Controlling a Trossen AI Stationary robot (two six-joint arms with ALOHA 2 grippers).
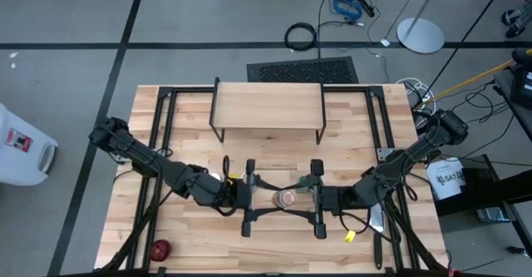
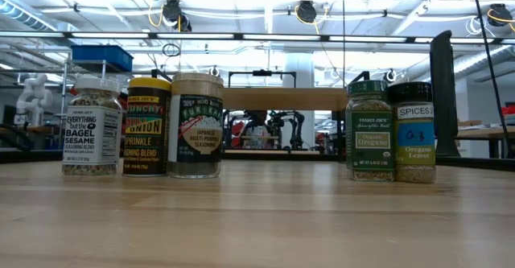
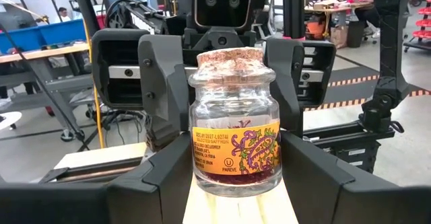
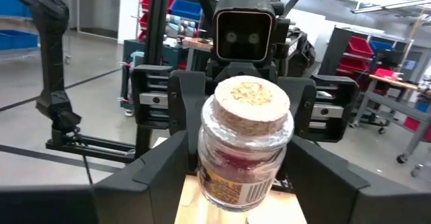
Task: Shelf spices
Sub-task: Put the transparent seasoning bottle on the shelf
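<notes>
A clear glass jar (image 1: pixel 287 198) with a cork stopper and an orange label sits between my two grippers at the table's near middle. My left gripper (image 1: pixel 274 199) comes at it from the left and my right gripper (image 1: pixel 301 199) from the right, and both are shut on it. The shelf (image 1: pixel 268 106), a light wood plank on black legs, stands at the far middle. In the low view the white-capped (image 2: pixel 92 127), yellow (image 2: pixel 148 127), tan (image 2: pixel 196 125), green-lidded (image 2: pixel 369 129) and dark-lidded (image 2: pixel 415 131) jars stand on their bases in a row. The shelf (image 2: pixel 282 99) is behind them. My left gripper pinches the jar's lower body (image 3: pixel 202 173) between its two fingers (image 3: pixel 161 183), level, from the table's left. The jar is nearly upright, leaning slightly. My right gripper has its fingers (image 4: pixel 158 170) against the jar's body (image 4: pixel 209 177) on both sides, level, from the table's right. The base is clear of the table.
A small red round object (image 1: pixel 160 248) lies near the table's near left corner. A small yellow thing (image 1: pixel 351 235) and a flat metal piece (image 1: pixel 376 220) lie beside the right arm. Black frame rails (image 1: pixel 158 144) run along both sides of the table.
</notes>
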